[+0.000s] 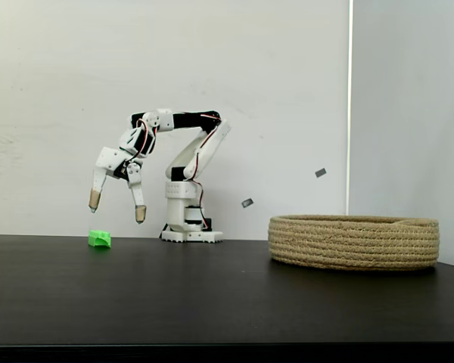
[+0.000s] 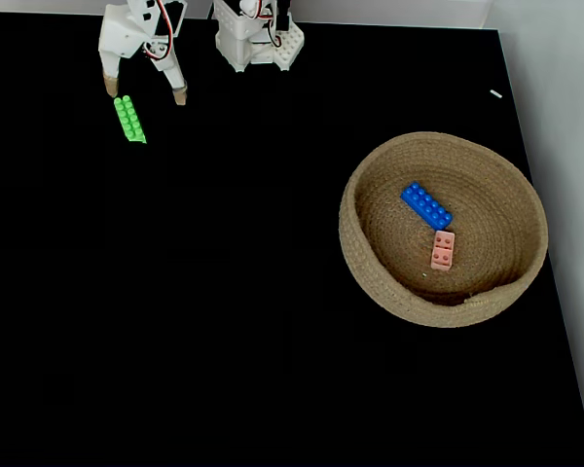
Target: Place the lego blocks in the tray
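You're looking at a bare test setup, more a lab or hobby workspace than a lived-in room. A matte black bench (image 1: 227,302) stands against a plain white wall (image 1: 272,76), and the small white desktop arm (image 1: 189,181) has its base on the bench's far edge with loose wires showing.

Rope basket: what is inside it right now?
The rope basket holds a blue brick and a pink brick; from the side, its wall hides them.
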You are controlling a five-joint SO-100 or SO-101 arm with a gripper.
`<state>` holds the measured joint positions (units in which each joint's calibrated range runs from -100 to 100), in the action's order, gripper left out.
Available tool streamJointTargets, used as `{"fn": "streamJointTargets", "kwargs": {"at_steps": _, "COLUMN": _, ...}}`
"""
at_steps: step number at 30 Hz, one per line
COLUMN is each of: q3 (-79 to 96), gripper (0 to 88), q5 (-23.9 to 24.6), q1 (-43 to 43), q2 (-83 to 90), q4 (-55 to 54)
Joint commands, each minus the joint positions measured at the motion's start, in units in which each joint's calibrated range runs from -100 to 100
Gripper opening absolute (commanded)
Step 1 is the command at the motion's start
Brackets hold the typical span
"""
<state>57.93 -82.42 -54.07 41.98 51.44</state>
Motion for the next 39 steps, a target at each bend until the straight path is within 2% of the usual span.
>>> {"fn": "streamJointTargets", "kwargs": {"at_steps": 1, "q3": -5.99, "gripper": 36.1, "q5": -1.56, "q1": -1.08, "q2": -4.32, "q4": -1.42}}
{"fn": "streamJointTargets", "kwargs": {"at_steps": 14, "q3": -7.82, "gripper": 34.1, "q5": -6.64, "q1": -1.0, "q2": -17.05, "q4": -6.5}}
{"fn": "streamJointTargets", "kwargs": {"at_steps": 24, "q3": -8.18, "gripper": 32.3, "q5": -7.47, "q1": -2.15, "q2": -21.69, "q4": -10.33}}
{"fn": "streamJointTargets", "kwargs": {"at_steps": 28, "q3": -7.73, "gripper": 26.1, "q5": -7.37, "q1": -2.73, "q2": -24.19, "q4": -13.0}}
{"fn": "streamJointTargets", "kwargs": {"at_steps": 34, "q3": -6.27, "gripper": 9.6, "q5": -6.35, "q1": -2.56, "q2": -28.4, "q4": -18.5}}
{"fn": "streamJointTargets", "kwargs": {"at_steps": 39, "q3": -4.81, "gripper": 3.6, "q5": -4.84, "q1": -1.66, "q2": -30.72, "q4": -22.0}}
